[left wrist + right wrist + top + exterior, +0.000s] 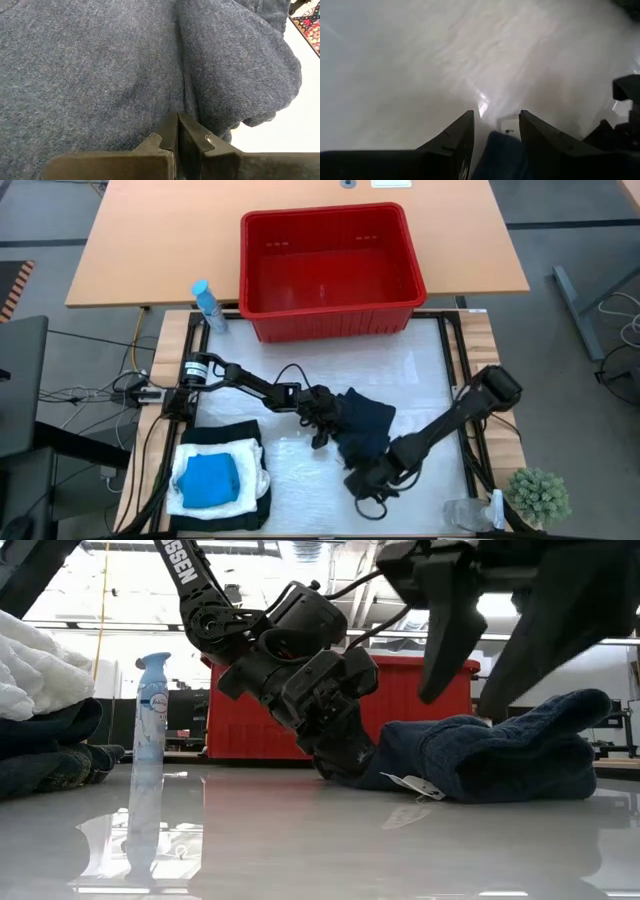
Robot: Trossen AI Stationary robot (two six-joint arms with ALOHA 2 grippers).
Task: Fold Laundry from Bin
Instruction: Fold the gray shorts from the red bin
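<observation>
The dark blue garment (pixel 362 425) lies bunched on the white table (pixel 400 380), in front of the red bin (pixel 330 270) and a little toward the right arm's side. The bin stands at the far edge of the table, and no cloth shows inside it from above.

The left claw (pixel 322 420) sits at the garment's edge on the side nearest the folded pile, low to the table. Its fingers (pixel 175 137) are pressed together, with the blue cloth filling the wrist view just beyond them; whether a fold is pinched between them cannot be told.

The right claw (pixel 362 480) is at the garment's near edge, the side away from the bin. Its fingers (pixel 455 145) stand apart, with a bit of the blue cloth and a small white tag (pixel 509 125) lying between them. In the low view the tag (pixel 412 785) rests on the table just at the garment's edge.

Beside the garment, well apart toward the left arm's base, a pile (pixel 220 475) is stacked: dark cloth underneath, a white crinkled piece over it, a bright blue piece on top.

A spray bottle (pixel 208 305) stands just beside the bin's left corner. A small potted plant (pixel 540 495) sits at the table's near right corner.
</observation>
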